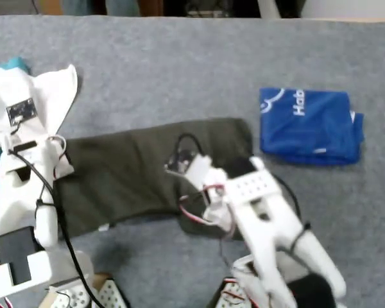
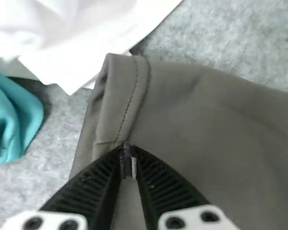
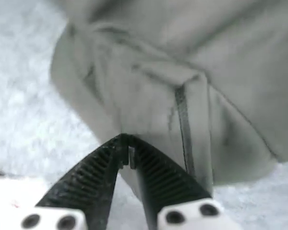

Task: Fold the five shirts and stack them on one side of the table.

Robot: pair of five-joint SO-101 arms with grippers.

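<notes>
Left and right jaws closed on the olive shirt (image 1: 128, 173) — long axis side to side across the table (image 1: 179, 64).

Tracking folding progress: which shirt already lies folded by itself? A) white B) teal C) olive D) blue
D: the blue shirt sits as a compact folded rectangle, apart from the spread-out olive shirt and the crumpled white shirt.

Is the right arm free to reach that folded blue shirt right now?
Probably not yet: the right end effector is shut on the olive shirt. Nothing lies between it and the blue shirt, so after letting go the way looks free.
</notes>
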